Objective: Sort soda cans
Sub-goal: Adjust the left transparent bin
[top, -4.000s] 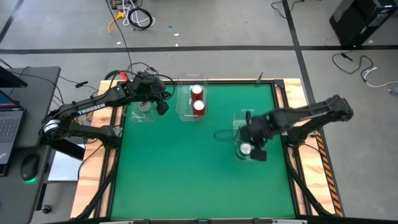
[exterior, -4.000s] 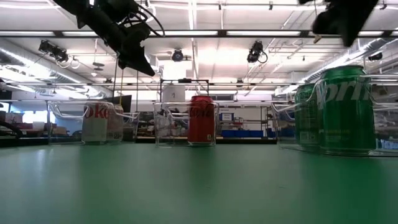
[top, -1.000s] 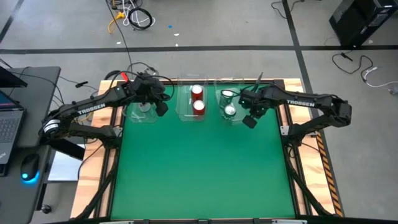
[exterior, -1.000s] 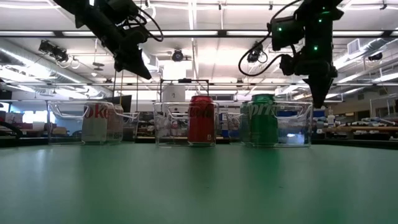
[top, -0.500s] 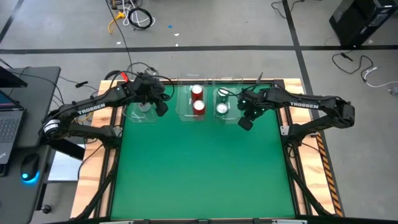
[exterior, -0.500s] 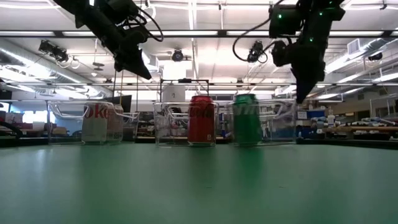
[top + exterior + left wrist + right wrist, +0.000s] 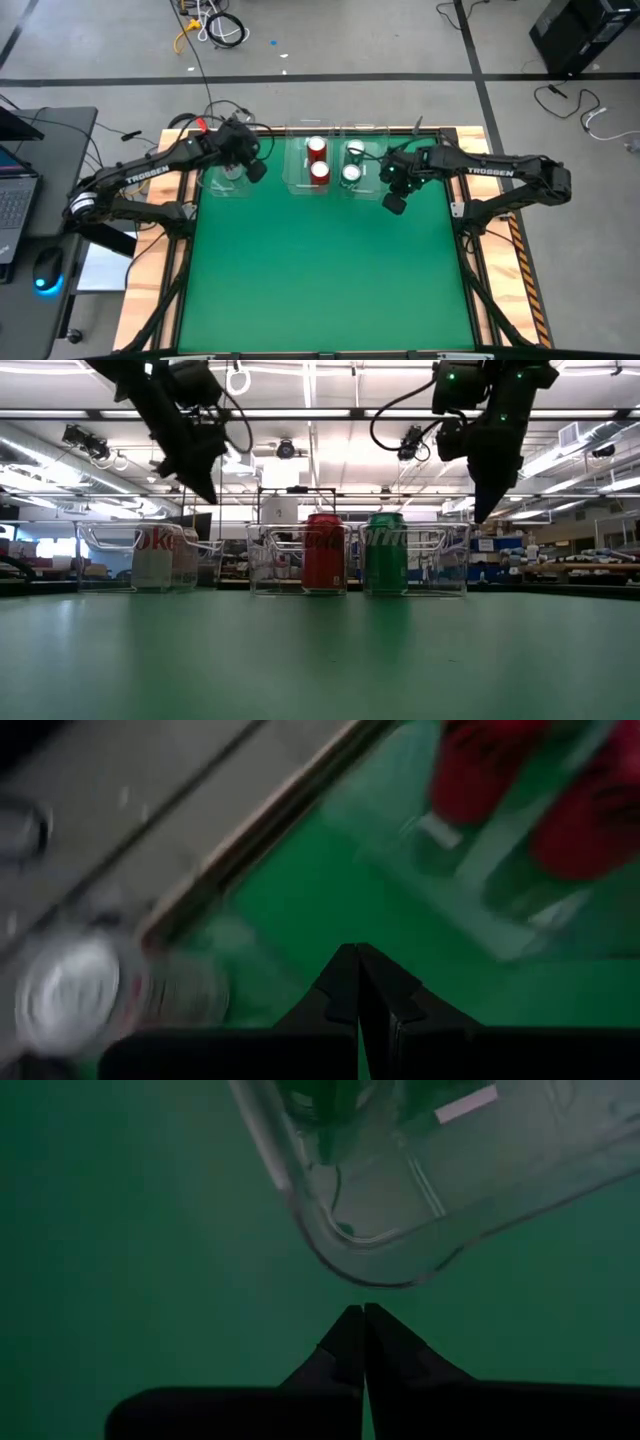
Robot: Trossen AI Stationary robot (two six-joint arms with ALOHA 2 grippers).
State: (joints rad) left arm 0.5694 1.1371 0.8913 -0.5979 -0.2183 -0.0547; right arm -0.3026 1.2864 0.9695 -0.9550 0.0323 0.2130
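Observation:
Three clear bins stand in a row along the table's far edge. The left one holds silver cans point(image 7: 229, 172) point(image 7: 155, 558) point(image 7: 70, 995), the middle one two red cans point(image 7: 318, 160) point(image 7: 323, 553) point(image 7: 590, 810), and the right one two green cans point(image 7: 352, 162) point(image 7: 385, 553) point(image 7: 320, 1095). My left gripper point(image 7: 256, 171) point(image 7: 207, 488) point(image 7: 358, 970) hovers shut between the silver and red bins. My right gripper point(image 7: 392, 203) point(image 7: 480, 512) point(image 7: 362, 1330) hangs shut just off the green bin's near right corner point(image 7: 370, 1275), with a small gap between them.
The green mat point(image 7: 320, 270) stretches open from the bins to the table's near edge. Wooden table borders point(image 7: 478, 150) frame the mat. A laptop and mouse point(image 7: 45, 268) sit on a side desk to the left, off the table.
The bin with the green cans has slid along the mat toward the table's left and now stands right beside the red-can bin. My right gripper travelled left with it and stays shut. My left gripper has shifted slightly toward the table's left.

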